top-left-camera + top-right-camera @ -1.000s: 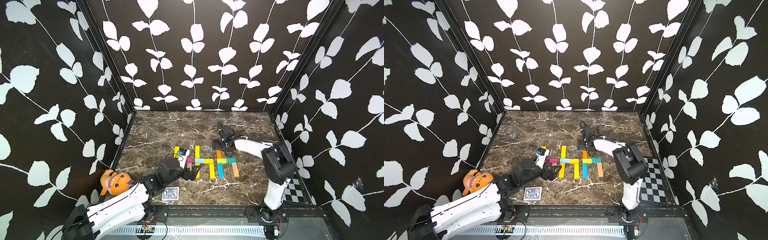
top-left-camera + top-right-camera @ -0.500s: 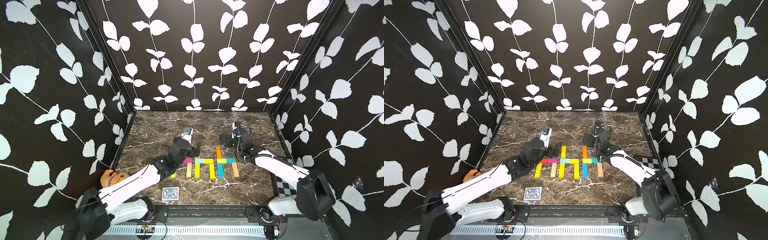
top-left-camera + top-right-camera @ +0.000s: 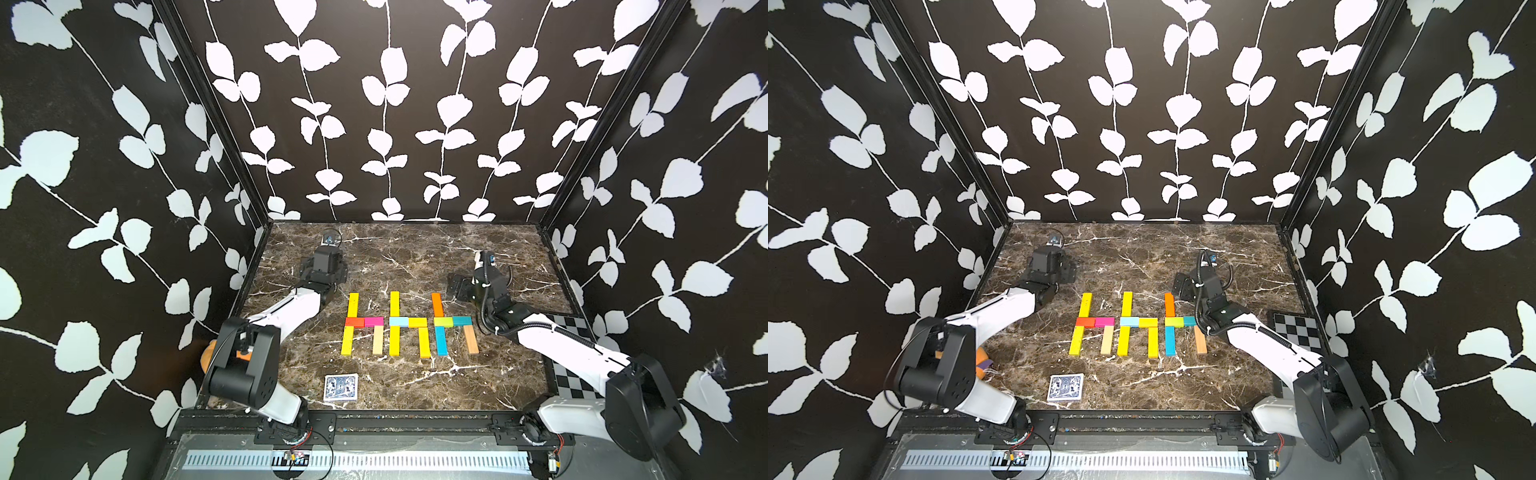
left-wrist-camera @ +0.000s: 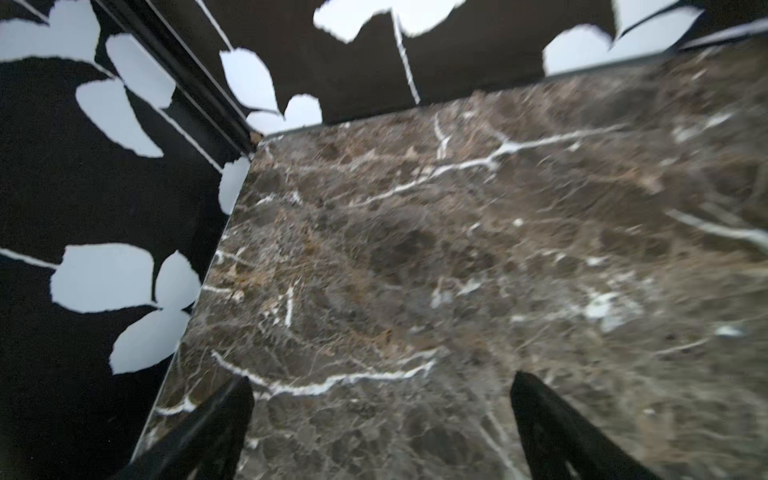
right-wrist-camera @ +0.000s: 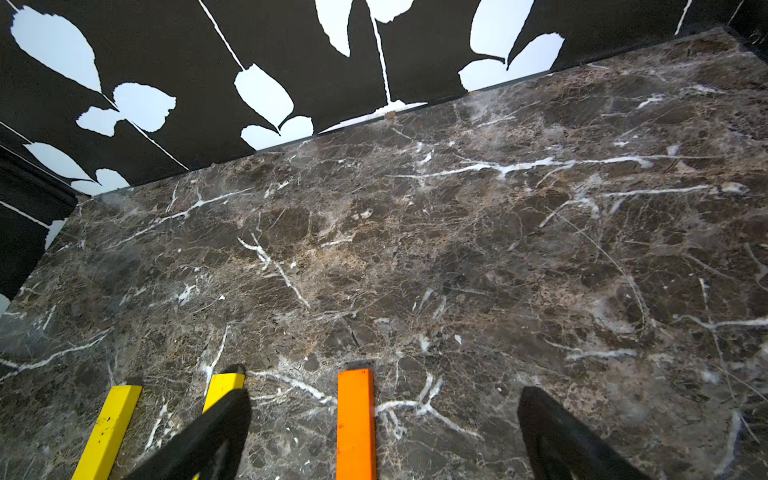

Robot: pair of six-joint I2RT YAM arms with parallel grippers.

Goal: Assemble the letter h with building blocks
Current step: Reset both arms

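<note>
15 blocks (image 3: 399,321) lie mid-frame in both top views as 3 h shapes (image 3: 1129,321); the job looks done. Left gripper (image 4: 380,380) and right gripper (image 5: 382,392) both gape empty. Best to lift the right one straight up, clear of the orange bar (image 5: 355,419)

No printed text, label or number is legible anywhere. Only the building blocks (image 3: 394,340) form letters: three h shapes (image 3: 454,321) side by side, beyond the playing card (image 3: 340,387).

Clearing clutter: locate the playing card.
In both top views the playing card lies near the table's front edge, in front of the leftmost h.
</note>
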